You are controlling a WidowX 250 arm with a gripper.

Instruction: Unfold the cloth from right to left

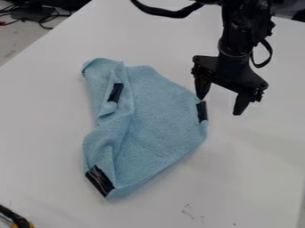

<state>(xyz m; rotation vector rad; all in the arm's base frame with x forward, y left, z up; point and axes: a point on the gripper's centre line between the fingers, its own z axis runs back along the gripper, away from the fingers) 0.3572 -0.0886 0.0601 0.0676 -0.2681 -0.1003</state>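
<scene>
The gripper (220, 106) hangs open at the upper right, its two fingers spread and pointing down with nothing between them. Its left fingertip is close to the right edge of the light blue cloth (161, 111), just above a black tape patch (202, 111); whether they touch I cannot tell. The cloth lies partly folded and rumpled on the table, with folds along its left side. A second black patch (116, 92) shows among the upper left folds, and a third (99, 181) sits at the bottom left corner.
The white table (250, 156) extends around the cloth. Dark cables (44, 15) lie beyond its edge at the top left. A black and yellow object (15, 218) pokes in at the bottom left corner. Small dark marks are on the tabletop near the bottom.
</scene>
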